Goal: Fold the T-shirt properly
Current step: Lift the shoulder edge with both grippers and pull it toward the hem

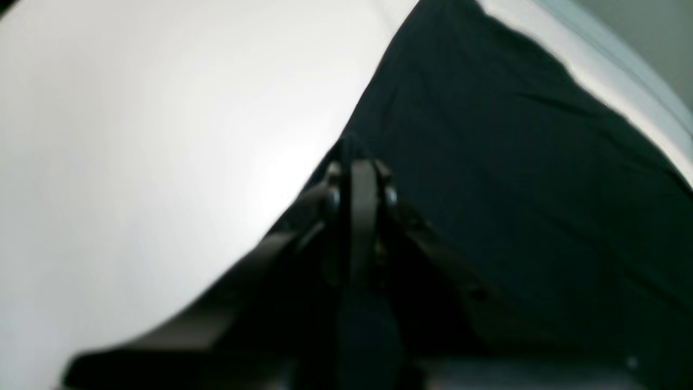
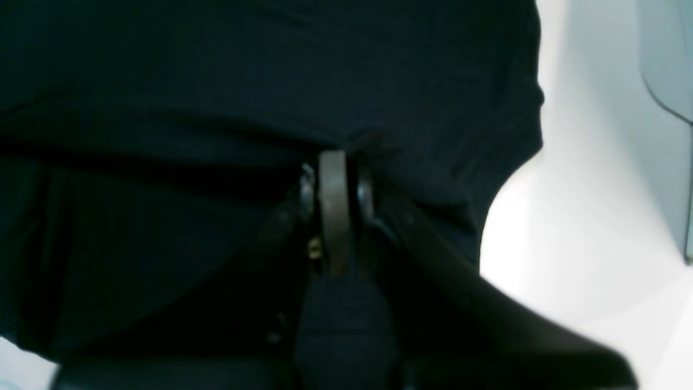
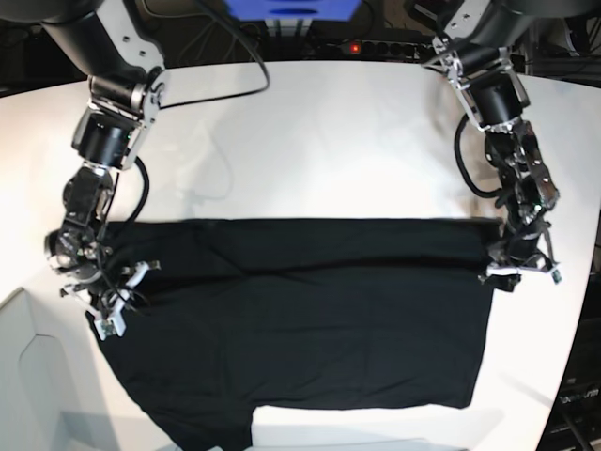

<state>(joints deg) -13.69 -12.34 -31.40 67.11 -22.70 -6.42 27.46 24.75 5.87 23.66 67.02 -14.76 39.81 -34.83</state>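
**A White Table Before a Dark, Cable-Strewn Background**

A broad white table [image 3: 319,141] with a curved far edge filled most of the base view, brightly and evenly lit. Behind it the background was dark, crossed by black cables [image 3: 235,38]. A power strip [image 3: 376,44] with a small red light lay there, beside a blue object [image 3: 291,9] at the top edge.

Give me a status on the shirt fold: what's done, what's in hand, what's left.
Done: the T-shirt lies spread on the white table with a straight folded edge along its far side. In hand: the left gripper and the right gripper sit at the two ends of that edge, the right one shut on cloth; the left's grip is unclear. Left: a sleeve still hangs out near the front edge, and the wide panel needs further folds.
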